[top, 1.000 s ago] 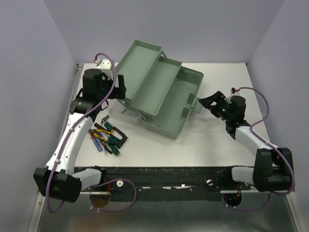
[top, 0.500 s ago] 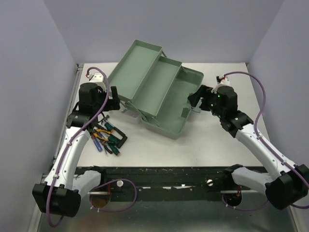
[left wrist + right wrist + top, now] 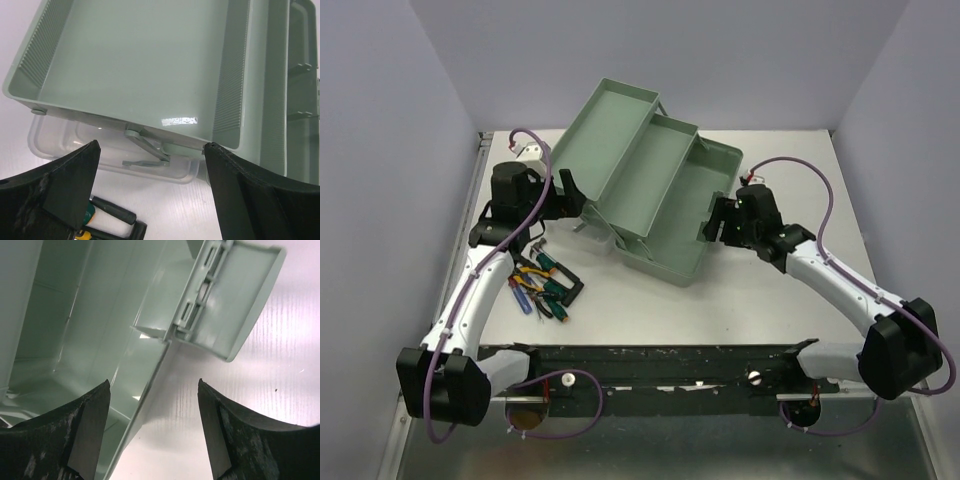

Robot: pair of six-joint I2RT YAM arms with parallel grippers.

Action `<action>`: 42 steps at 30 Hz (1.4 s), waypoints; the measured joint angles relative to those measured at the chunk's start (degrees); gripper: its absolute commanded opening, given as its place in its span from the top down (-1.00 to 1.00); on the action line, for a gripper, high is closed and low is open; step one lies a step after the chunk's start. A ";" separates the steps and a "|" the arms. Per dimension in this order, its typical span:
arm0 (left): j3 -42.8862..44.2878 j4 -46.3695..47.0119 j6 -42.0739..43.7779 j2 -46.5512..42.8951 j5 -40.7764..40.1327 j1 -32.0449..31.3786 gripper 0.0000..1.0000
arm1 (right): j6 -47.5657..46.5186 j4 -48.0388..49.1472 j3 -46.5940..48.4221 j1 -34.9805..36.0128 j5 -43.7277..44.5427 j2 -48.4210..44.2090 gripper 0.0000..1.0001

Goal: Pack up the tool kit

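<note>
- Both jaws stand apart: the left tool (image 3: 151, 150) faces the near edge of the toolbox (image 3: 650, 190) top tray (image 3: 140, 65), the right tool (image 3: 154, 385) straddles the toolbox wall (beside the latch (image 3: 235, 305)).
- We risk skidding the box if 1 tool pushes alone.

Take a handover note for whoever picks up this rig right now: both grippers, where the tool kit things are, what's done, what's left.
Left gripper: open, empty, facing the top tray of the toolbox.
Right gripper: open, straddling the toolbox's right wall near the latch flap, not gripping.
Hand tools: heaped on the table, left of the toolbox.
Done: toolbox open, trays fanned out, visibly empty.
Left: load every tool, fold trays, close.
</note>
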 measured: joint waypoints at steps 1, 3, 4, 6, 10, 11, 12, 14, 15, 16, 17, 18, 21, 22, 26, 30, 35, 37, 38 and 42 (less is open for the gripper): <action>-0.22 0.76 -0.57 0.28 0.52 0.15 -0.88 | 0.07 0.11 -0.20 0.00 -0.35 0.24 -0.52; -0.28 2.40 -1.66 1.51 1.86 0.26 -0.87 | 0.15 0.15 -0.39 0.00 -1.03 1.27 -0.43; -0.31 3.52 -2.40 2.40 2.67 0.28 -0.87 | 0.17 0.26 -0.39 0.00 -1.29 2.01 -0.37; -0.28 5.68 -3.67 3.98 4.02 0.26 -0.86 | 0.33 0.44 -0.39 0.00 -1.77 3.65 -0.22; -0.26 8.52 -5.46 7.19 5.68 -0.15 -0.85 | 1.07 0.42 -0.39 0.00 -2.34 6.60 -0.04; -0.11 8.85 -5.79 8.48 5.95 -0.37 -0.85 | 1.33 0.44 -0.39 0.00 -2.34 7.10 -0.02; 0.26 9.09 -5.90 9.57 6.21 -0.39 -0.84 | 1.55 0.44 -0.39 0.00 -2.34 7.43 -0.02; 1.29 9.18 -6.05 12.15 6.54 -0.55 -0.84 | 1.81 0.46 -0.39 0.00 -2.27 7.65 -0.02; 1.92 9.31 -6.08 13.38 6.64 -0.76 -0.84 | 1.86 0.50 -0.39 0.00 -2.19 7.65 -0.02; 2.36 9.46 -6.08 14.23 6.64 -0.90 -0.84 | 1.86 0.55 -0.37 0.00 -2.03 7.65 -0.02; 3.02 9.55 -6.05 15.47 6.73 -1.11 -0.84 | 1.86 0.55 -0.37 0.00 -1.70 7.65 -0.02; 3.63 9.42 -6.08 16.50 7.21 -1.22 -0.84 | 1.86 0.50 -0.37 0.00 -1.33 7.65 -0.02; 5.09 9.18 -6.03 18.21 8.15 -1.60 -0.83 | 1.81 0.52 -0.35 -0.02 -0.11 7.65 -0.02; 5.86 8.98 -5.99 18.82 8.41 -1.81 -0.83 | 1.79 0.52 -0.35 -0.04 0.28 7.65 -0.02; 9.38 8.31 -5.57 21.94 9.81 -2.60 -0.84 | 1.73 0.48 -0.11 -0.59 1.40 7.65 -0.03; 12.24 6.23 -4.72 23.63 10.43 -2.99 -0.87 | 1.25 0.46 0.31 -1.36 2.64 7.43 -0.12; 12.35 4.37 -3.63 22.32 8.92 -2.97 -0.98 | -0.50 -0.15 0.35 -1.53 2.99 4.26 -0.63; 11.32 3.96 -2.99 19.96 6.71 -2.95 -0.99 | -2.23 -0.11 0.37 -1.53 2.99 0.94 -0.70; 10.60 3.56 -2.51 17.97 4.83 -2.93 -0.98 | -2.82 -0.09 0.39 -1.53 2.93 -0.52 -0.71; 8.76 2.19 -0.68 9.20 -0.35 -2.73 -0.98 | -5.70 0.33 0.46 -1.53 2.23 -7.50 -0.71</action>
